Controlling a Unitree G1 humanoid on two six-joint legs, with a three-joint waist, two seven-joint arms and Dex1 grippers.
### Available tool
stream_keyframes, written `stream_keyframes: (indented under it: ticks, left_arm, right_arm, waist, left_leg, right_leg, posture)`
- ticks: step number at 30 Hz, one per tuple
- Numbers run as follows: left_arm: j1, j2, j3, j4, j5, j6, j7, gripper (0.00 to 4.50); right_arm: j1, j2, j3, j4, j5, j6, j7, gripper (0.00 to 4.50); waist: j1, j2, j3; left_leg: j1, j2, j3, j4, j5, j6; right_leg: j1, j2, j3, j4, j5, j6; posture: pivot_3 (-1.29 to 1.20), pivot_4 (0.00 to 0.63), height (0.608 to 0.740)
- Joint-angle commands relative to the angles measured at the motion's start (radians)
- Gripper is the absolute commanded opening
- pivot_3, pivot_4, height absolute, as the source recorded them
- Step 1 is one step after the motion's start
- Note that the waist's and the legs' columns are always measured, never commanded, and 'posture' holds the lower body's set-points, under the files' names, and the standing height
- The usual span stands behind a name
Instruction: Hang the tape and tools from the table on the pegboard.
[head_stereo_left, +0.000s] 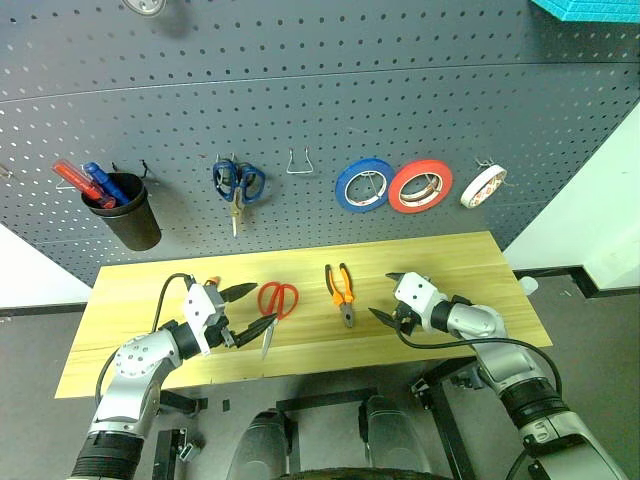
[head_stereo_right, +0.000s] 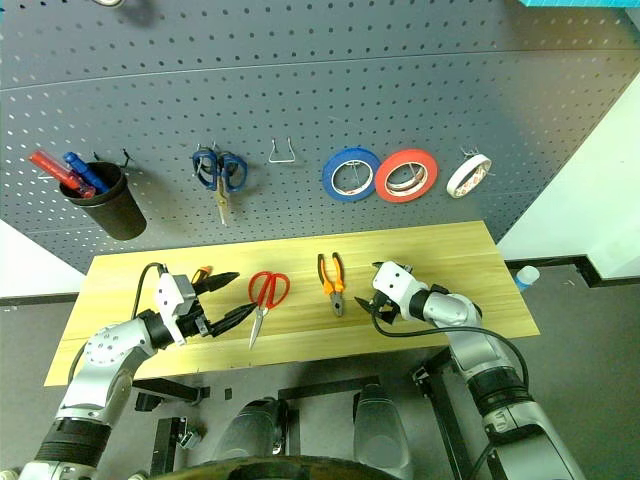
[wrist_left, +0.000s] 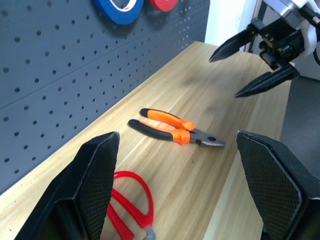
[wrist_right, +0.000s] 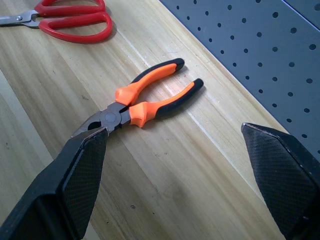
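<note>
Left hand part open, right hand open, both, holding nothing: left hand (head_stereo_left: 247, 309) over the table (head_stereo_left: 470, 265) beside one pair of red scissors (head_stereo_left: 276, 302), right hand (head_stereo_left: 388, 297) just beside one pliers (head_stereo_left: 342, 289). On the pegboard (head_stereo_left: 300, 90): three tape rolls (blue, red, white tape (head_stereo_left: 483, 186)), one blue scissors (head_stereo_left: 238, 184).

No legible text or labels.
</note>
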Motion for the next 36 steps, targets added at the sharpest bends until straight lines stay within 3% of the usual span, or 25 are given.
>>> stream_keyframes:
  ticks: [1,22,36]
  left_arm:
    - [-0.001,0.011,0.012,0.008,0.005,-0.030,-0.010,3.90]
    - [0.029,0.045,0.057,0.031,0.001,-0.021,0.002,3.90]
    - [0.019,-0.031,0.142,0.094,-0.167,-0.104,-0.131,3.90]
  right_arm:
    - [-0.013,0.003,-0.015,-0.027,0.004,-0.010,-0.005,4.45]
    - [-0.014,0.008,-0.010,-0.026,0.003,-0.006,-0.005,4.45]
    - [-0.018,0.010,-0.009,-0.021,-0.001,-0.008,-0.005,4.45]
  waist:
    - [0.000,0.000,0.000]
    - [0.000,-0.001,0.001]
    - [-0.001,-0.001,0.001]
  left_leg:
    - [0.000,0.000,0.000,0.000,0.000,0.000]
    - [-0.001,0.000,0.000,-0.001,0.000,0.000]
    - [-0.001,0.000,0.000,-0.001,0.000,0.000]
  right_leg:
    - [0.000,0.000,0.000,0.000,0.000,0.000]
    - [-0.002,0.000,0.000,0.000,0.000,0.000]
    - [-0.002,0.000,0.000,0.000,0.000,0.000]
  posture:
    - [-0.10,0.123,0.730]
    - [-0.10,0.125,0.730]
    - [-0.10,0.123,0.730]
